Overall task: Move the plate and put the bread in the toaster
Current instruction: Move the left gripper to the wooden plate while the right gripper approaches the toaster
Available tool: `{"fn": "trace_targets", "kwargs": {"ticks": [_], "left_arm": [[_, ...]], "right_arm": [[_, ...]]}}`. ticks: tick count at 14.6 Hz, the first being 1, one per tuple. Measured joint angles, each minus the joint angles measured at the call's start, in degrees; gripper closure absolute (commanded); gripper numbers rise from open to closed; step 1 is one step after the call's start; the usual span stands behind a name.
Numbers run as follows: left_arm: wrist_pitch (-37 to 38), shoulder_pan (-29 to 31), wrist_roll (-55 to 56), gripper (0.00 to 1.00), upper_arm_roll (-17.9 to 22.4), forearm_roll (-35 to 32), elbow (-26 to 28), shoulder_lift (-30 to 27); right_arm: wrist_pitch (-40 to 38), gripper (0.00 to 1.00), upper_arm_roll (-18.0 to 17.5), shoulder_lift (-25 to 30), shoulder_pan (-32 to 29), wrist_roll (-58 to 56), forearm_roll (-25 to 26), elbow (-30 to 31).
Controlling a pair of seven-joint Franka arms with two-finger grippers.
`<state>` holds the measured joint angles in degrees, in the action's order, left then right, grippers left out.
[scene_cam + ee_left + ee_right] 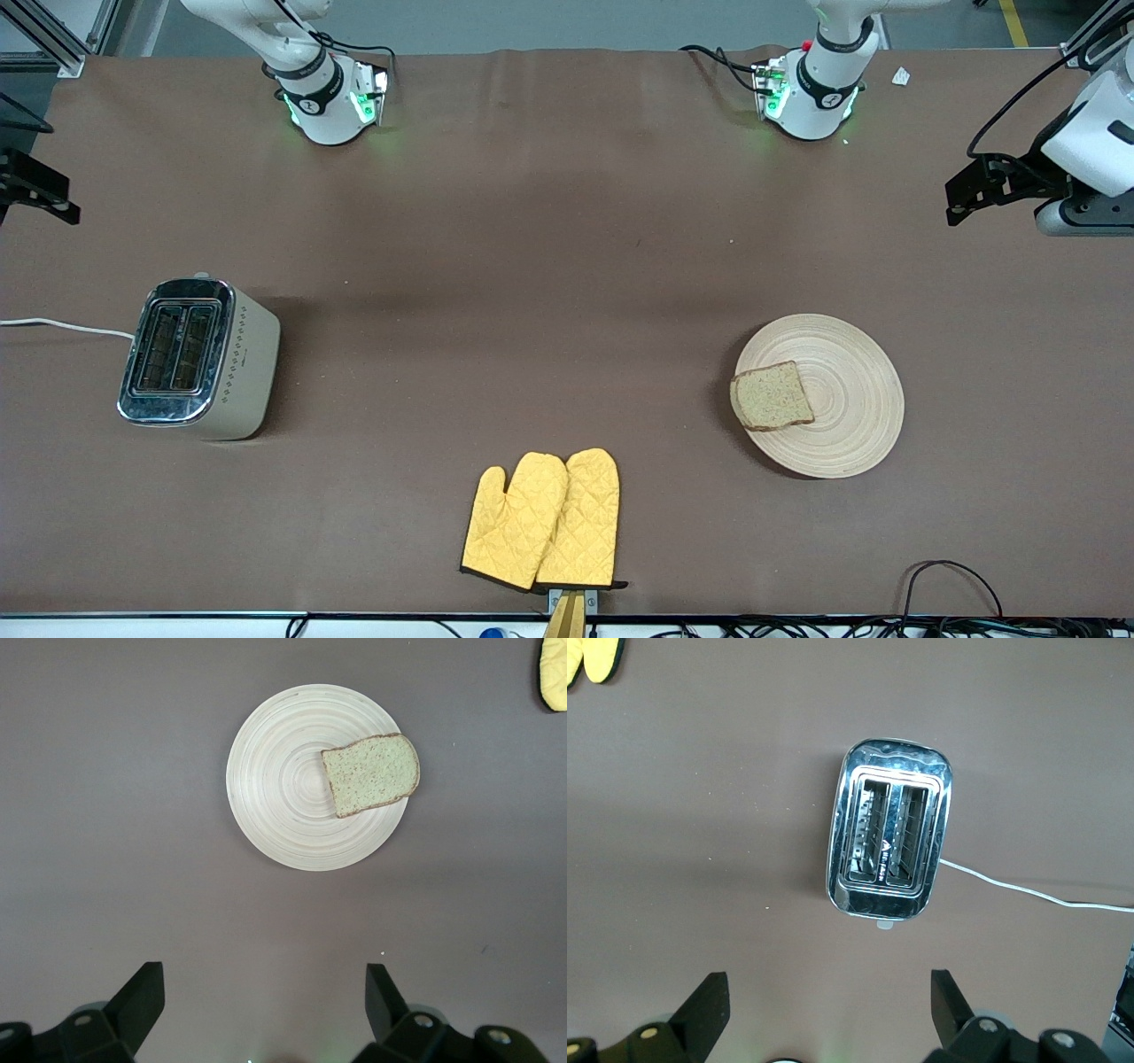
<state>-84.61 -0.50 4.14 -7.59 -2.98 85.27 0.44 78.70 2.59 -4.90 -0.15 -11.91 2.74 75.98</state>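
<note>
The round light-wood plate (pixel 842 399) lies toward the left arm's end of the table, with the brown bread slice (pixel 771 397) on its rim toward the middle of the table. The cream toaster (pixel 199 359) with the chrome top stands toward the right arm's end, both slots empty. My left gripper (pixel 264 970) is open and empty, high over the bare cloth beside the plate (pixel 292 788) and bread (pixel 370 773); it shows at the front view's edge (pixel 961 190). My right gripper (pixel 827 976) is open and empty, high over the cloth beside the toaster (pixel 888 840).
A pair of yellow oven mitts (pixel 545 518) lies at the table edge nearest the front camera, midway between toaster and plate. The toaster's white cord (pixel 62 326) runs off the right arm's end of the table. Brown cloth (pixel 532 310) covers the table.
</note>
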Motion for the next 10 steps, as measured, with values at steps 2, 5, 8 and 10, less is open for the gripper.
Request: {"fn": "trace_targets", "kwargs": {"ticks": [2,5,8,10], "left_arm": [[0.00,0.00,0.00,0.00,0.00,0.00,0.00,0.00],[-0.04,0.02,0.00,0.00,0.00,0.00,0.00,0.26],[-2.95,1.26,0.00,0.00,0.04,1.14,0.00,2.75],[-6.37,3.79,-0.49,0.00,0.09,5.73,0.04,6.17]], "right_arm": [[-0.17,0.00,0.13,-0.04,-0.03,0.41,0.05,0.04],[-0.91,0.00,0.51,-0.01,-0.90,7.46,-0.45,0.05],[-1.27,0.00,0.51,-0.01,-0.97,9.96,-0.52,0.05],[-1.77,0.00,0.47,-0.01,-0.98,10.23,-0.81,0.07]]}}
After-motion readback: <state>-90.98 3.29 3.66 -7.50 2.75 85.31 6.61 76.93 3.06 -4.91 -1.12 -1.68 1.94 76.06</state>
